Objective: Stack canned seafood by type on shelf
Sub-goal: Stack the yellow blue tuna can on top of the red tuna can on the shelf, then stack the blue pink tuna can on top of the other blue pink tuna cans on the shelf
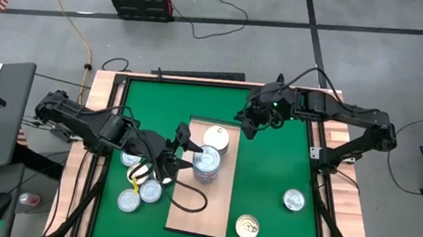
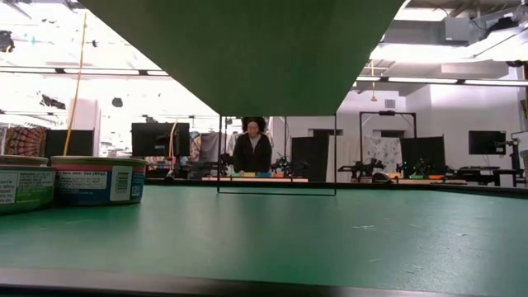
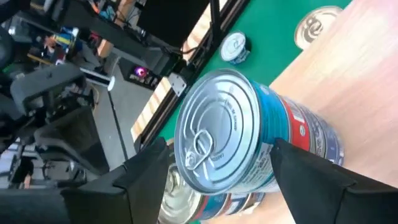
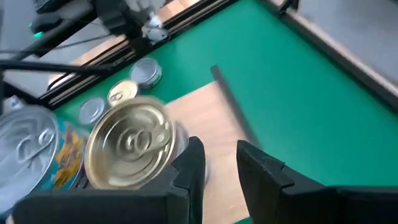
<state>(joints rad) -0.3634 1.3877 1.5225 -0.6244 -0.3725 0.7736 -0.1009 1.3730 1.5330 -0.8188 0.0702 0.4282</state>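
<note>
The shelf (image 1: 215, 211) is a pale wooden board raised above the green mat on thin legs. On it stand a stack of silver-topped, blue-labelled cans (image 1: 207, 164) and, farther back, a gold-topped stack (image 1: 216, 138). My left gripper (image 3: 214, 168) is open, one finger on either side of the silver stack's top can (image 3: 217, 134), which rests on the can beneath it. It reaches in from the table's left (image 1: 185, 156). My right gripper (image 1: 251, 126) hovers over the board's far end beside the gold-topped can (image 4: 134, 146), its fingers (image 4: 217, 158) slightly open on nothing.
Loose cans lie on the mat: at least four left of the board (image 1: 128, 200), a gold one (image 1: 246, 227) near the front and a silver one (image 1: 293, 200) at the right. The low view shows two cans (image 2: 99, 181) at its left and a person (image 2: 252, 148) beyond the table.
</note>
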